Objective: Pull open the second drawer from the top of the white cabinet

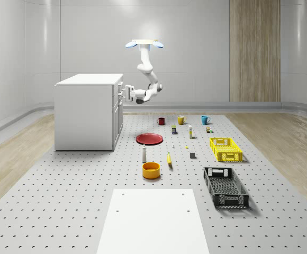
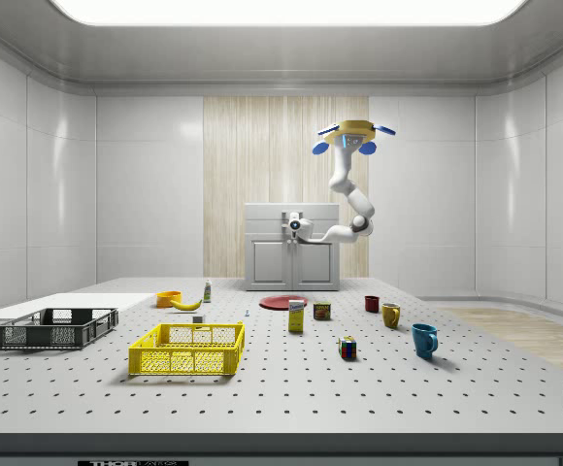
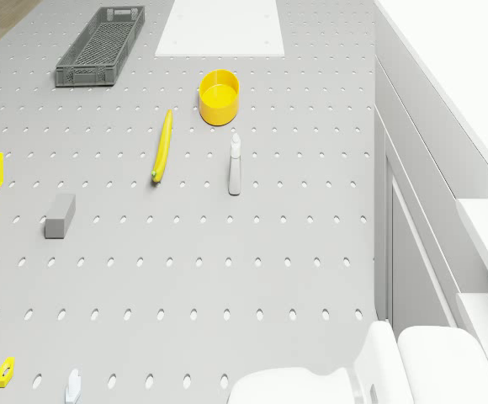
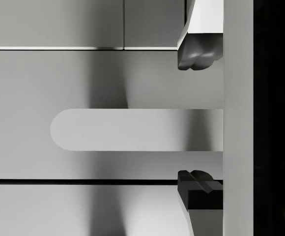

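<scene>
While the quadrotor drone (image 1: 144,43) hovers right of the white box-shaped cabinet (image 1: 87,112), its pale horizontal slot handle (image 4: 132,130) is straddled crosswise by the wide-spread two-finger gripper (image 4: 196,120), unclamped.

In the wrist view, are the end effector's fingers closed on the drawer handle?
No. The fingers stand apart on either side of the drawer handle, with clear gaps, so the end effector is open.

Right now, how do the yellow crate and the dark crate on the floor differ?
The yellow crate is bright yellow; the dark crate is dark grey. In the whole-scene view the dark crate lies nearer the camera and looks longer, while the yellow crate sits farther back, nearer the mugs. Both are open-topped mesh baskets resting flat on the perforated floor.
</scene>
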Robot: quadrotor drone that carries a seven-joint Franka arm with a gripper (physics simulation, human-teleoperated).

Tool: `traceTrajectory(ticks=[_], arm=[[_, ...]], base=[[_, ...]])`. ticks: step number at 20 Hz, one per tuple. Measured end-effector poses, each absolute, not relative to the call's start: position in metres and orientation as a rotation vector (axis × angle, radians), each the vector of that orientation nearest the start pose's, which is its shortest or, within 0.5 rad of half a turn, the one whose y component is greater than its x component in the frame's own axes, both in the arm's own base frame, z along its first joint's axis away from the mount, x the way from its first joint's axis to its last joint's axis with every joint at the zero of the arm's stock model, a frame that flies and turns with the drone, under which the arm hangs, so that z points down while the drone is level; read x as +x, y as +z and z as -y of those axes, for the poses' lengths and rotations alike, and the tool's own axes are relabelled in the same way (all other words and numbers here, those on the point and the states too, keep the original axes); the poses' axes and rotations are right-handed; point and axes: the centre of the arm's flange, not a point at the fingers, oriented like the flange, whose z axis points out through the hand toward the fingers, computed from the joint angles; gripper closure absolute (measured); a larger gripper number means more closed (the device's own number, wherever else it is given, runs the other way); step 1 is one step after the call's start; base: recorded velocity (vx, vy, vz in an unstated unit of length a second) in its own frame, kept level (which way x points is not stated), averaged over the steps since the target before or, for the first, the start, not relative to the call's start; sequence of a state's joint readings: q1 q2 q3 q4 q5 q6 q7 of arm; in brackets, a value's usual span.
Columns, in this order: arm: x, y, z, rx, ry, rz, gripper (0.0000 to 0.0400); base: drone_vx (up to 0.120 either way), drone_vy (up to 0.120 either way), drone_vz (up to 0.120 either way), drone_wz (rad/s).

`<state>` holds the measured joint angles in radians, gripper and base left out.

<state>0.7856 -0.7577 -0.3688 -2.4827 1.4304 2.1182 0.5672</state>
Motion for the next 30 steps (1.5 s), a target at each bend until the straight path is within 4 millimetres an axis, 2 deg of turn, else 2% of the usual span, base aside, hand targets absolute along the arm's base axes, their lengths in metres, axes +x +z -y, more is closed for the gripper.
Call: traceTrajectory(ticks=[13, 15, 17, 22, 23, 24, 27, 28, 29, 30], arm=[[0.336, 0.605, -0.167, -1.482, 0.613, -0.610, 0.0100], [0.336, 0.605, -0.167, -1.482, 0.613, -0.610, 0.0179], [0.336, 0.605, -0.168, -1.482, 0.613, -0.610, 0.0226], [0.337, 0.602, -0.168, -1.485, 0.599, -0.595, 0.0272], [0.336, 0.605, -0.168, -1.486, 0.618, -0.617, 0.0250], [0.334, 0.613, -0.166, -1.502, 0.629, -0.639, 0.0196], [0.336, 0.606, -0.164, -1.498, 0.601, -0.603, 0.0249], [0.336, 0.608, -0.163, -1.495, 0.621, -0.626, 0.0233], [0.334, 0.614, -0.161, -1.506, 0.635, -0.648, 0.0192], [0.334, 0.612, -0.161, -1.507, 0.626, -0.639, 0.0205]], base=[[0.000, 0.000, 0.000, 0.000], [0.000, 0.000, 0.000, 0.000], [0.000, 0.000, 0.000, 0.000], [0.000, 0.000, 0.000, 0.000], [0.000, 0.000, 0.000, 0.000], [0.000, 0.000, 0.000, 0.000], [0.000, 0.000, 0.000, 0.000], [0.000, 0.000, 0.000, 0.000], [0.000, 0.000, 0.000, 0.000], [0.000, 0.000, 0.000, 0.000]])
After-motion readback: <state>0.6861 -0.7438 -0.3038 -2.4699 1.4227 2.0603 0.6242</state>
